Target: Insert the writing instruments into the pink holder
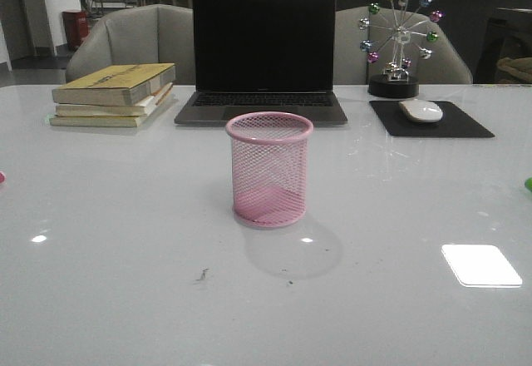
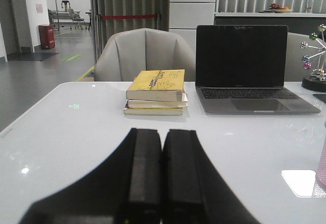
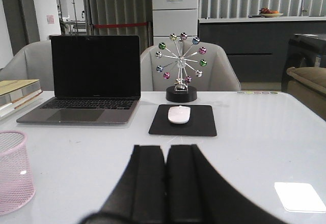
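Note:
The pink holder, a wire-mesh cup, stands upright and empty in the middle of the white table; it also shows at the edge of the right wrist view. At the table's far left edge only a magenta sliver is visible, and at the far right edge a green sliver; the rest of both pens is out of view. My left gripper is slightly open with nothing between its fingers, low over the table's left part. Over the right part, my right gripper is slightly open and empty too. Neither gripper appears in the front view.
A stack of books lies at the back left. An open laptop stands behind the holder. A white mouse sits on a black pad at the back right, with a ferris-wheel ornament behind it. Grey chairs stand beyond the table.

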You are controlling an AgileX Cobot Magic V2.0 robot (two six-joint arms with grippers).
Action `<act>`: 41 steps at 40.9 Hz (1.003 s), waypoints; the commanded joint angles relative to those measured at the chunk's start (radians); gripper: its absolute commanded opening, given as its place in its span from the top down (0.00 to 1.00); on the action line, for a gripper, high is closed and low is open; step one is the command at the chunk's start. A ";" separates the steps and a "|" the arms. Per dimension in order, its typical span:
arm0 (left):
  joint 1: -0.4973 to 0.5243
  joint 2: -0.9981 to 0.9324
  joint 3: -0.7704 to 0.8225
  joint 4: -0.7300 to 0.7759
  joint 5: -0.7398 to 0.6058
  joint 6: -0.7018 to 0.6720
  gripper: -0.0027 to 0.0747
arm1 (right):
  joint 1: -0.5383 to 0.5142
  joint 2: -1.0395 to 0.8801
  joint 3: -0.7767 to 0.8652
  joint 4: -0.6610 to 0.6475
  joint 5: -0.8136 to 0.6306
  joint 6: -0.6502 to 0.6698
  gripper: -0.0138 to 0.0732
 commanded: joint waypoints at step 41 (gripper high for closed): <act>-0.002 -0.018 -0.075 -0.003 -0.132 -0.007 0.85 | -0.006 -0.019 -0.117 -0.006 -0.040 -0.007 0.74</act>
